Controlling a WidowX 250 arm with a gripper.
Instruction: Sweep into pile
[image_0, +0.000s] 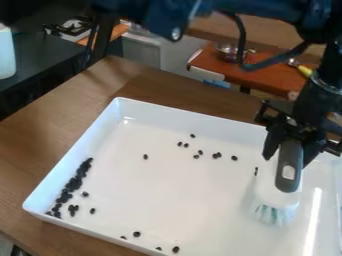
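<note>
The tray (194, 205) is plain glossy white, with a bright white streak near its right side. The beans (76, 183) are black, a dark speckling against the white. The brush (277, 172) has a white body, a dark grey grip with a small white patch, and white bristles tinged pale teal. The tool (288, 131) and the arm (308, 97) are black. The tabletop (73, 107) is warm brown with a wood grain. Behind, a small table (230, 67) is reddish-orange with a white edge, and a handle (304, 70) on it is yellow.
</note>
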